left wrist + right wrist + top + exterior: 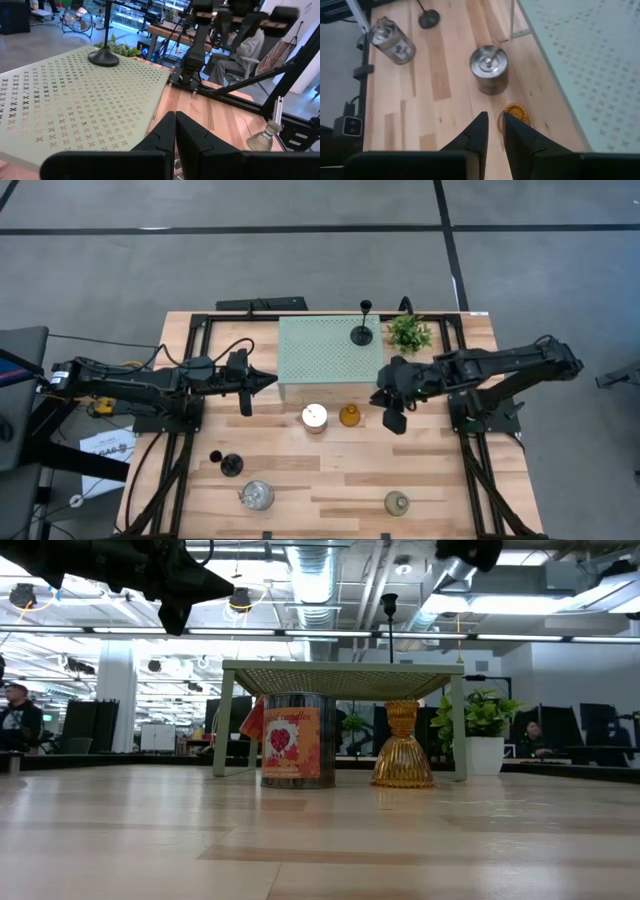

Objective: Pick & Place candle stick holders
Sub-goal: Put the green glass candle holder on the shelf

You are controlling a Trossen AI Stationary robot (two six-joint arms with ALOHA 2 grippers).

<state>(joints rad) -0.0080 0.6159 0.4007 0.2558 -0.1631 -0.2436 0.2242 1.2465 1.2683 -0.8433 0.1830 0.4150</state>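
The right gripper hangs above the table just off the near right corner of the pale green perforated stand, its fingers nearly together with only a thin slit between them and nothing held. Almost straight below and a little ahead of it stands the amber glass holder, and beside that a silvery cup, both on the bare wood just in front of the stand. From where I stand, the amber one is still to be picked, and for that the fingers will need to spread well before dropping, then come down centred over its narrow neck rather than the flared skirt, keeping clear of the stand's leg and of the cup next door. One black stemmed holder already sits on top of the stand, near the potted plant. The left gripper waits at the stand's left edge, its fingers pressed shut and empty. Nearer the front edge, the other black holder, a second silvery cup and the clear glass holder stand well apart.
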